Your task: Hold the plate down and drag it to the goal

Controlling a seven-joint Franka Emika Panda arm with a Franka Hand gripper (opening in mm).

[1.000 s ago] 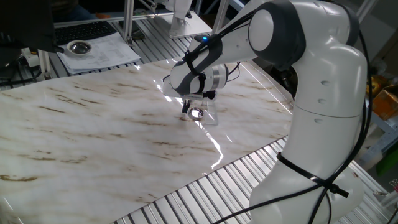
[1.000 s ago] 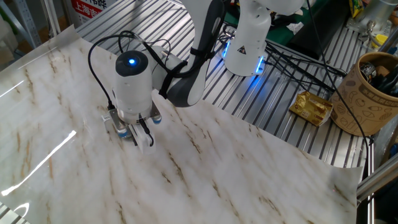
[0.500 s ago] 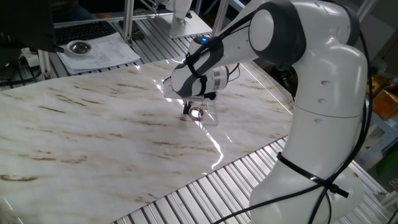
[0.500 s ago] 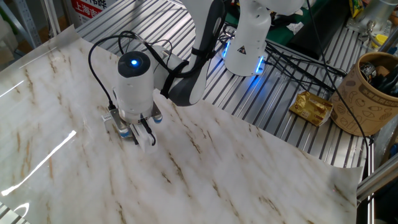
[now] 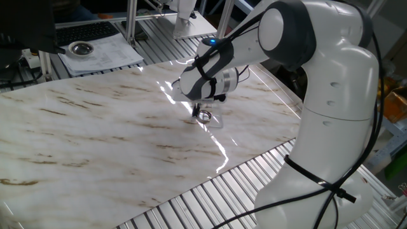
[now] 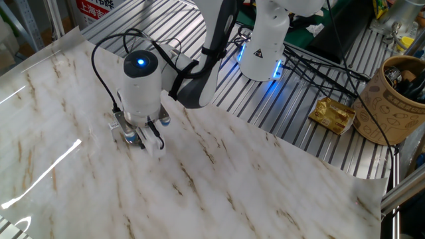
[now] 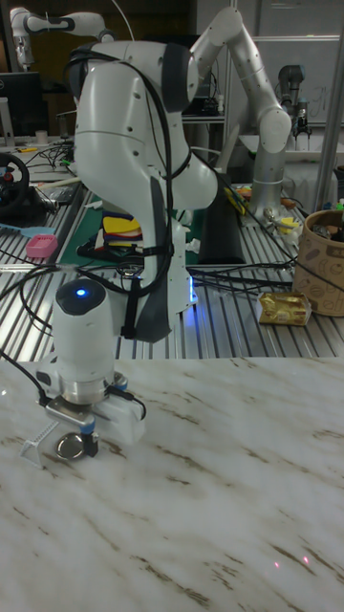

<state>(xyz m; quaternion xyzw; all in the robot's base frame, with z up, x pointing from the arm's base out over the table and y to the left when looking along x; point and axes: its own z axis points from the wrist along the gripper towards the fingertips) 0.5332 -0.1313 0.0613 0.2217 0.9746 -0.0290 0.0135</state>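
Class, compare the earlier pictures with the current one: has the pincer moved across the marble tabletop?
Yes, slightly. In one fixed view, the pincer has shifted right against the glare streak, staying low over the plate.

You're looking at a glossy white arm with rounded shells and dark grey bands at its joints. A small blue light glows on top of the wrist housing, and black cables loop from the wrist back along the forearm. The gripper (image 7: 59, 446) is a pale block under a silver flange, with blue-tipped fittings beside its short dark fingers (image 6: 157, 131).
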